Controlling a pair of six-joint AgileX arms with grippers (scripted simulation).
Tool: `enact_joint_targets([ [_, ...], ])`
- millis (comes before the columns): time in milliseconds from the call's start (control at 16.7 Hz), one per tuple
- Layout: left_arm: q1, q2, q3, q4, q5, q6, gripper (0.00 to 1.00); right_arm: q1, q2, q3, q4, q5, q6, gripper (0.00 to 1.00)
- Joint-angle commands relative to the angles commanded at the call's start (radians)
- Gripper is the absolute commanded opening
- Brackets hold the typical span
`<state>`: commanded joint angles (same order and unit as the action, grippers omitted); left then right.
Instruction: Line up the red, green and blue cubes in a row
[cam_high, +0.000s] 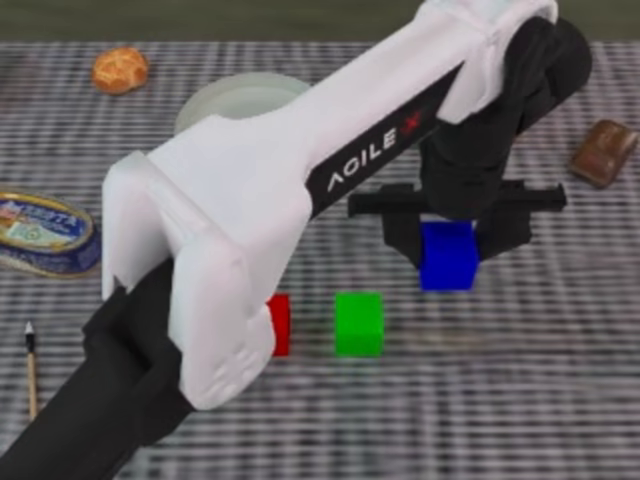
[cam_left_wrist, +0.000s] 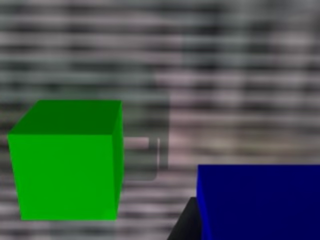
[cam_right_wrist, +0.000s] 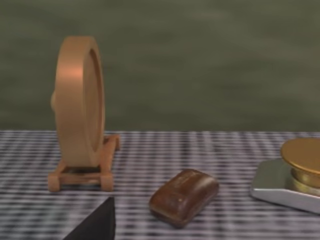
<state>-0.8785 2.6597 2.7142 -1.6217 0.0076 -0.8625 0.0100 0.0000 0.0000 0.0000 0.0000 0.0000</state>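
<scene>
My left gripper (cam_high: 447, 245) is shut on the blue cube (cam_high: 447, 258), which it holds right of and behind the green cube (cam_high: 359, 323), apart from it. The green cube rests on the checked cloth. Just left of it lies the red cube (cam_high: 279, 325), mostly hidden under my left arm's white forearm. The left wrist view shows the blue cube (cam_left_wrist: 260, 202) close up against a dark finger (cam_left_wrist: 187, 225), with the green cube (cam_left_wrist: 65, 160) beside it. My right arm is out of the top view; one dark fingertip (cam_right_wrist: 97, 225) shows in its wrist view, holding nothing.
On the cloth are a bread roll (cam_high: 120, 70), a pale bowl (cam_high: 245, 95), a tin (cam_high: 45, 235), a thin stick (cam_high: 31, 370) and a brown block (cam_high: 603, 152). The right wrist view shows a wooden ring on a stand (cam_right_wrist: 80, 110), the brown block (cam_right_wrist: 184, 196) and a bell (cam_right_wrist: 295, 175).
</scene>
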Motion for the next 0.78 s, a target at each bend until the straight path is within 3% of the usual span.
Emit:
enact_joint_targets([
  [300,0.005,-0.014,-0.041,0.039,-0.001,0.002,0.00,0.000,0.000,0.000,0.000,0.000,0.000,1.00],
  [780,0.000,-0.083,-0.412,0.321,-0.001,-0.003,0.00,0.000,0.000,0.000,0.000,0.000,0.000,1.00],
])
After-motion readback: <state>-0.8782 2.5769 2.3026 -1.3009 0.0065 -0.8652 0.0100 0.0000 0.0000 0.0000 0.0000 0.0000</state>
